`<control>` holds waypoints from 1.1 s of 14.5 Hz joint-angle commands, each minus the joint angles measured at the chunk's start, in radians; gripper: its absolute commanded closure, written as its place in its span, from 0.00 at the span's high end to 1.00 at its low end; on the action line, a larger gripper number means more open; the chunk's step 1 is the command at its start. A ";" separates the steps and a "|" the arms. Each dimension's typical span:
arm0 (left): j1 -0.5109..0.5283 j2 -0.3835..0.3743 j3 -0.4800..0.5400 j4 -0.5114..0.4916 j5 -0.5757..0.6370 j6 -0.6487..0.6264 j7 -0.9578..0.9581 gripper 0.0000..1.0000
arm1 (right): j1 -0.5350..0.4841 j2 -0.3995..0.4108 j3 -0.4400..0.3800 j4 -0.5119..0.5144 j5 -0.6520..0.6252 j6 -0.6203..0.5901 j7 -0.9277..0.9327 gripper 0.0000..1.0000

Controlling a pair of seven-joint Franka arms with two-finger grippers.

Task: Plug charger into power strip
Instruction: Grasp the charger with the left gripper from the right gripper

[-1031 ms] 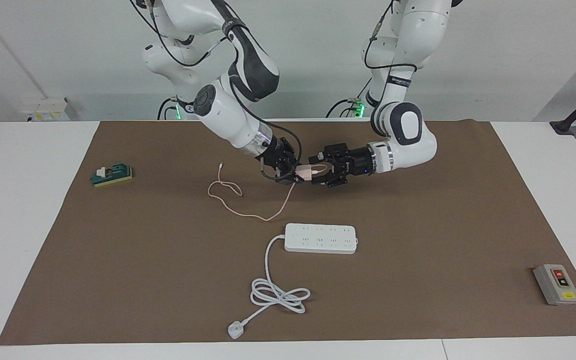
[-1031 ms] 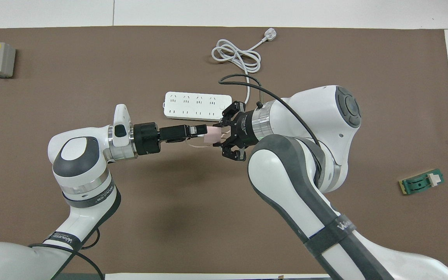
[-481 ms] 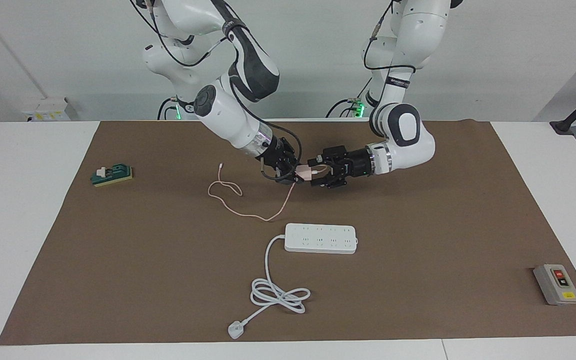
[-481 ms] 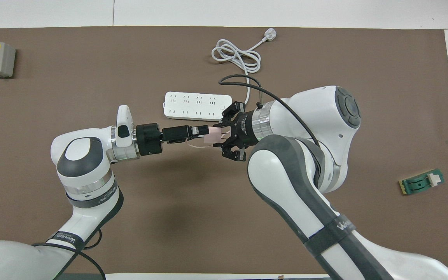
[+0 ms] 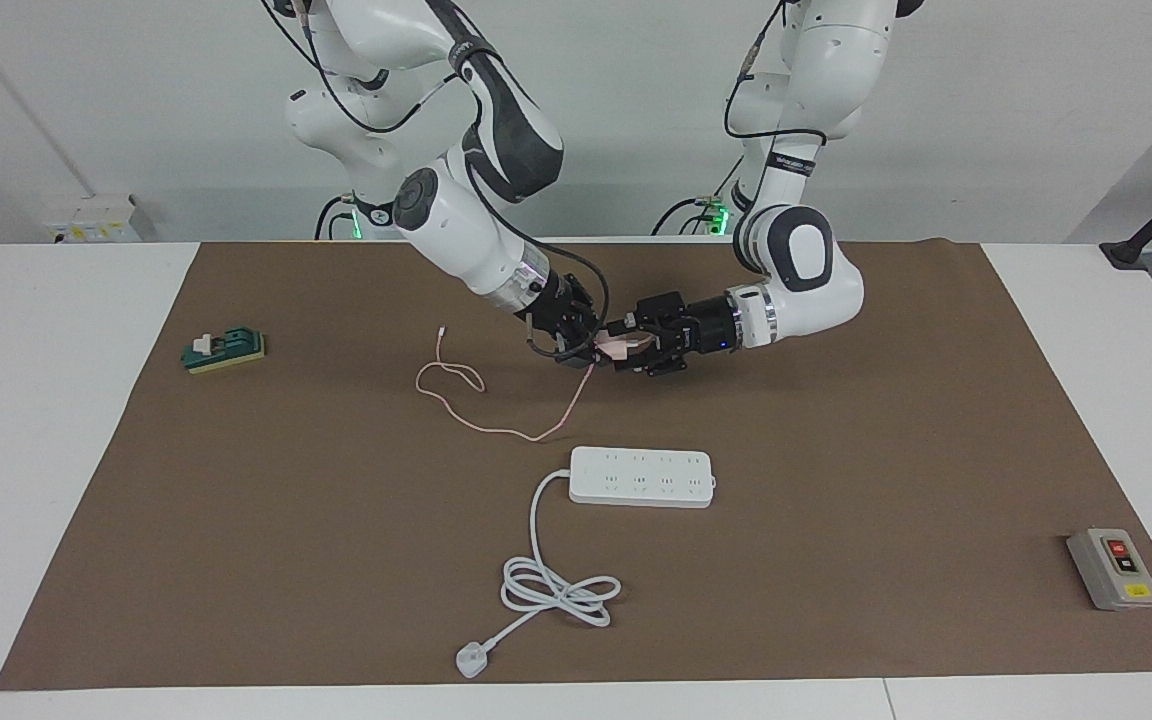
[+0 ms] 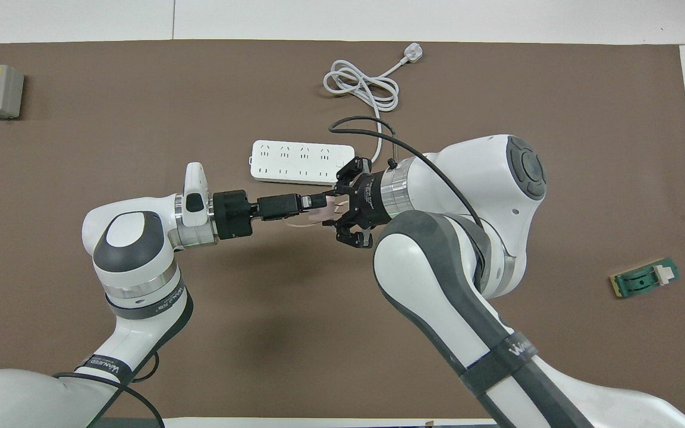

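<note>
Spread across the table: brown mat (image 5: 836,450), with both arms reaching in over its middle and meeting tip to tip

Flat on the mat, sockets up, untouched: strip (image 5: 641,477), with its white cord looped away toward the table edge farthest from the robots

Up in the air over bare mat, not over the strip: right gripper (image 5: 591,350), pinched shut on the charger (image 5: 617,346)

Pressed in from the other end: left gripper (image 5: 630,345), now drawn up close around the same pink cube where a second ago it stood wider and a little back. Cannot tell yet whether it truly clamps or only brackets the cube

Reads as a hand-over in mid-air, caught at the point where both grippers share the charger. Means the plugging itself is not begun; next calls for a firm left grip, then release by the right, then a carry to a socket

Trailing down from the cube: thin pink cable (image 5: 496,430), curling loose on the mat toward the right arm's end; likely to drag along, little risk of snagging
</note>
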 commanded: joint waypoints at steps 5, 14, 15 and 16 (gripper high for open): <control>-0.020 0.006 0.010 0.010 -0.021 0.018 0.012 0.04 | 0.004 -0.024 0.002 -0.032 -0.023 0.034 0.013 0.00; -0.020 0.003 0.010 0.009 -0.021 0.018 0.012 0.00 | 0.001 -0.021 -0.001 -0.028 -0.023 0.037 0.016 0.83; -0.019 0.003 0.010 0.010 -0.021 0.016 0.012 0.00 | 0.001 -0.021 -0.001 -0.024 -0.036 0.031 0.012 1.00; -0.019 0.000 0.010 0.010 -0.021 0.016 0.010 0.00 | -0.003 -0.020 -0.001 -0.021 -0.068 0.030 0.010 1.00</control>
